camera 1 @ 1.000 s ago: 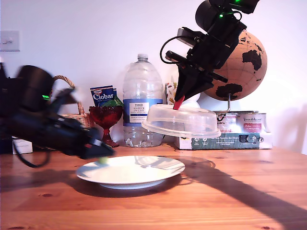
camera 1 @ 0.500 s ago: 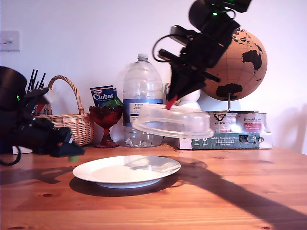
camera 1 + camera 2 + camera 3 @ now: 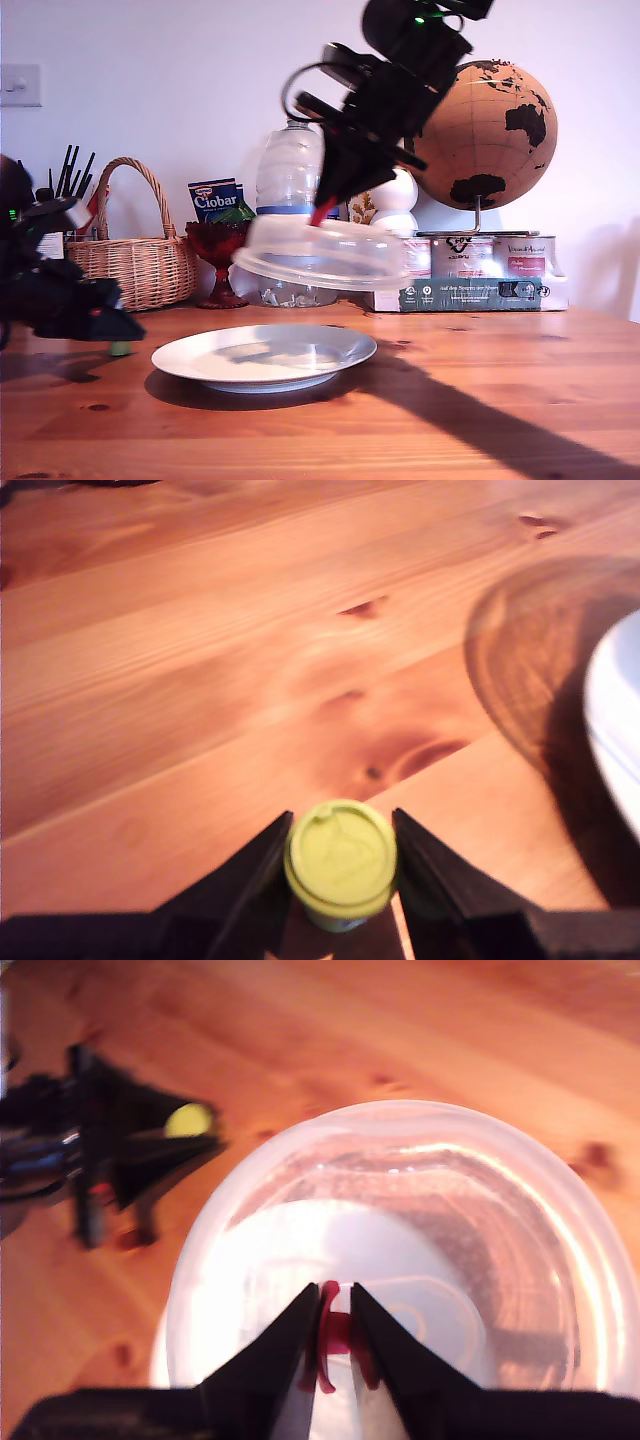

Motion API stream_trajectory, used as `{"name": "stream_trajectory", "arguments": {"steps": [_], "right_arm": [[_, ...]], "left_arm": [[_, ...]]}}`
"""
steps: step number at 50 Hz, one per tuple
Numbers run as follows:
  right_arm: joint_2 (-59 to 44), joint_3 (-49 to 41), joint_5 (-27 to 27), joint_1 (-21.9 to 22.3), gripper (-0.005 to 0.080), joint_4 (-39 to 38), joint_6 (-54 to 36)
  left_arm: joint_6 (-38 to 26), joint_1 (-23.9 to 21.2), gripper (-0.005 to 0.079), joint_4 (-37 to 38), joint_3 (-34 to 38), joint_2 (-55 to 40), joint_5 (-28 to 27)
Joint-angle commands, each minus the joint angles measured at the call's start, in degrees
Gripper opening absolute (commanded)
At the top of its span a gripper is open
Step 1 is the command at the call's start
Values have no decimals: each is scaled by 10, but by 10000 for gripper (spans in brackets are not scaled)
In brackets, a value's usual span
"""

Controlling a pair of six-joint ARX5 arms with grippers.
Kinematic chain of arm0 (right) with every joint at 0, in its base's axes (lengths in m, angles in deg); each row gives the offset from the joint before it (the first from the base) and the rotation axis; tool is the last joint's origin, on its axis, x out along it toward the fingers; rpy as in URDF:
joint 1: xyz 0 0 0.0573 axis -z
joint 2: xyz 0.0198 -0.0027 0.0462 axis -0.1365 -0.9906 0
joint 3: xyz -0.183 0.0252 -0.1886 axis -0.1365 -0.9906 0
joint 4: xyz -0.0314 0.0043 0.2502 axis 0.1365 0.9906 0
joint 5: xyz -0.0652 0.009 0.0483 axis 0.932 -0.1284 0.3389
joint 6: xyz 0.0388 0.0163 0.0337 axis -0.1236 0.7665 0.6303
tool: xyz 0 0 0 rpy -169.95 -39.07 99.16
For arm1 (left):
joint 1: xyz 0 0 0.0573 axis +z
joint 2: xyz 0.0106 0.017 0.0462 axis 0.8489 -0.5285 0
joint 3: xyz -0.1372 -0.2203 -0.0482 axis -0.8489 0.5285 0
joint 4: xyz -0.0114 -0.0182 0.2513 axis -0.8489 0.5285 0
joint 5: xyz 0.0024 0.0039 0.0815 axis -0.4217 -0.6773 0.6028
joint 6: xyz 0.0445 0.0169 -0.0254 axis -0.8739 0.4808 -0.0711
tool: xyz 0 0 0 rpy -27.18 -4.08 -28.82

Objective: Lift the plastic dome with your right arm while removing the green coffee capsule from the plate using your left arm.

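Observation:
My first gripper [image 3: 340, 865] is shut on the green coffee capsule [image 3: 340, 861], close over the wooden table beside the plate. In the exterior view that gripper [image 3: 118, 330] is low at the exterior view's left with the capsule [image 3: 120, 348] at its tip. The white plate [image 3: 264, 355] lies bare at centre. My second gripper [image 3: 332, 1332] is shut on the red handle tab [image 3: 331, 1335] of the plastic dome [image 3: 420, 1230]. The dome [image 3: 320, 253] hangs tilted in the air above the plate, with that gripper [image 3: 322, 210] above it.
Along the back stand a wicker basket [image 3: 135, 260], a red goblet [image 3: 218, 255], a large water bottle [image 3: 288, 170], a globe [image 3: 490, 135] and boxes [image 3: 490, 270]. The plate's edge [image 3: 612, 720] lies near my first gripper.
My first gripper carried the capsule off the plate toward the exterior view's left and down to the table. The dome moved toward the exterior view's left over the plate.

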Motion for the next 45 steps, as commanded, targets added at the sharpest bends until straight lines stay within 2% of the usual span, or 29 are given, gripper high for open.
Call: {"name": "stream_trajectory", "arguments": {"steps": [1, 25, 45], "right_arm": [[13, 3, -2, -12, -13, 1, 2], [-14, 3, -2, -64, -13, 26, 2], [-53, 3, 0, -67, -13, 20, 2]], "left_arm": [[-2, 3, 211, 9, 0, 6, 2], [-2, 4, 211, 13, 0, 6, 2], [-2, 4, 211, 16, 0, 6, 2]]}}
